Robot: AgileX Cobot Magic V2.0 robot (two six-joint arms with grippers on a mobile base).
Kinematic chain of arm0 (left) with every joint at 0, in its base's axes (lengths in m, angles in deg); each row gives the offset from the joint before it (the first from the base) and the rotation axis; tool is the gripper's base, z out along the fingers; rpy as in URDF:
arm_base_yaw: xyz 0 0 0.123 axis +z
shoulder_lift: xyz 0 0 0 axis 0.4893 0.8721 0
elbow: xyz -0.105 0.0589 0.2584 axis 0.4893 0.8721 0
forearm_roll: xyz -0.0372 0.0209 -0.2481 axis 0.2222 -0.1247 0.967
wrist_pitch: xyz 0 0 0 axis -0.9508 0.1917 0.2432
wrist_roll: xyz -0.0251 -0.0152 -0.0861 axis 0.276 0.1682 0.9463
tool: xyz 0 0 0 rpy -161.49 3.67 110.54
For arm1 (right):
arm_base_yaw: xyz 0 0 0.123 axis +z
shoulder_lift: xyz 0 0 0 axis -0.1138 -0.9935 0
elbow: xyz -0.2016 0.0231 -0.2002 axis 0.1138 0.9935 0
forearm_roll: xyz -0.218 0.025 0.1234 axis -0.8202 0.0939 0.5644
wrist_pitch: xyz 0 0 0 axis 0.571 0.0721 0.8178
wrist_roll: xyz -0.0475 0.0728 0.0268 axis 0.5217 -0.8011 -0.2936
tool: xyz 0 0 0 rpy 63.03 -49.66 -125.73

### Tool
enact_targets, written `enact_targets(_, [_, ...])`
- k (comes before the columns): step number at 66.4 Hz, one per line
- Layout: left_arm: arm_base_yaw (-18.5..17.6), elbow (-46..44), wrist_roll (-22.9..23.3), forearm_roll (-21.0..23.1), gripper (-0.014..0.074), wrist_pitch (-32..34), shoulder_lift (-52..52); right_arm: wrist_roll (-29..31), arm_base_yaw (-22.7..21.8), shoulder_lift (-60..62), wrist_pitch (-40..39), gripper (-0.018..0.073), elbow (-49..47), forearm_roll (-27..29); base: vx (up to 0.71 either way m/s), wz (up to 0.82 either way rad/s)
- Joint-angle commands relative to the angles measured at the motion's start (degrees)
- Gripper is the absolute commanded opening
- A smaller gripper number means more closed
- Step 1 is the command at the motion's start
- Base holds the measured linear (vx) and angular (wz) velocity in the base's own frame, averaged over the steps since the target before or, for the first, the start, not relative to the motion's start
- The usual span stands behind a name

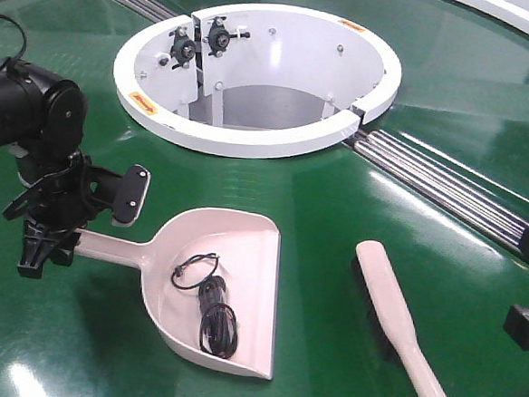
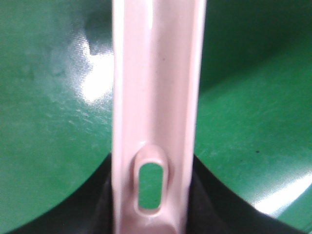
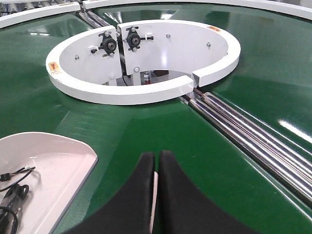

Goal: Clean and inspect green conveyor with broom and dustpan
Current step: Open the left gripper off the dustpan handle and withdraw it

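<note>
Left tool (image 1: 44, 238) clenched on dustpan (image 1: 217, 286) handle at nine o'clock; right tool (image 3: 157, 170) pinched shut, gripping nothing; keep pan level, cable (image 1: 211, 308) aboard.

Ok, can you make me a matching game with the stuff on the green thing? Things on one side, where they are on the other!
Things:
1. broom
2. black cable
3. white ring
4. metal rollers

Places:
A. inside the dustpan
B. shiny, running across the green conveyor
C. round the big hole
D. lying flat, to the right of the dustpan

Pairs: 1-D, 2-A, 3-C, 4-B
</note>
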Motion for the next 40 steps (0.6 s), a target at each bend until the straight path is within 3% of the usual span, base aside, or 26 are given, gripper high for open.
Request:
enact_targets(1, [-0.67,-1.32,-0.37,1.32,-0.0022,-1.6,-2.37,0.01,-0.05,-0.07,-4.74,-0.001,-1.51,-0.56,0.0,0.0])
enact_targets(26, [-0.67,-1.32,-0.37,1.26,-0.0004,-1.67,-2.37,0.01,-0.05,-0.07,-4.74,-0.001,-1.51,-0.61,0.0,0.0])
enact_targets(40, [-0.67,-1.32,-0.37,1.26,0.0092,-1.67,-2.37,0.15,-0.05,-0.07,-4.74,-0.001,-1.51,-0.58,0.0,0.0])
